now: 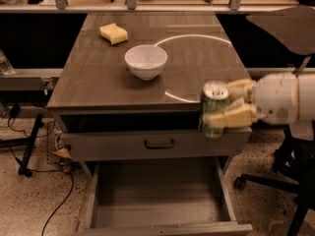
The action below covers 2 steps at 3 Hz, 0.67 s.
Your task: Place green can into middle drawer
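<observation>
The green can (213, 109), with a silver top, is held upright in my gripper (227, 104), whose cream fingers (235, 116) are shut on its right side. It hangs in the air just past the table's front right edge, in front of the drawer with the grey front panel and black handle (158, 144). The middle drawer (157, 200) is pulled open below, a shallow grey box with a bare floor. The can is above and to the right of the drawer's middle.
A white bowl (145, 61) and a yellow sponge (113, 33) sit on the brown tabletop (93, 77). A black office chair base (290, 181) stands at the right. Cables and a stand leg (29, 146) lie on the floor at the left.
</observation>
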Each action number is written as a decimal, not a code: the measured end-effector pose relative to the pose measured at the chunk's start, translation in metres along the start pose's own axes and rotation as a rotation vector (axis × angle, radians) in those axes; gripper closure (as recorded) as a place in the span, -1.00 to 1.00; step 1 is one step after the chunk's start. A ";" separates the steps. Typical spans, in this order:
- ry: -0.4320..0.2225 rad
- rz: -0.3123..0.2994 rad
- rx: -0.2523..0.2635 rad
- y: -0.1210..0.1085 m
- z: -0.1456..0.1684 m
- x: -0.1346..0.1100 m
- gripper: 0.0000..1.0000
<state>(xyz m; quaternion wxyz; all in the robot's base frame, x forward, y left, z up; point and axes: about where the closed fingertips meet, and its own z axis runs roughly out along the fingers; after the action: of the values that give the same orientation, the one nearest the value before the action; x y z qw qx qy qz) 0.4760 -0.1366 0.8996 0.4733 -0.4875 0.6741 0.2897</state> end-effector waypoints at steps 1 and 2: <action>0.038 -0.030 -0.013 0.031 0.004 0.032 1.00; 0.071 -0.074 -0.033 0.046 0.020 0.083 1.00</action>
<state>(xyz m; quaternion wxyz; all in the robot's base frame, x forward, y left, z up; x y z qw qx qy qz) 0.4336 -0.1352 0.8121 0.4512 -0.5299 0.6671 0.2657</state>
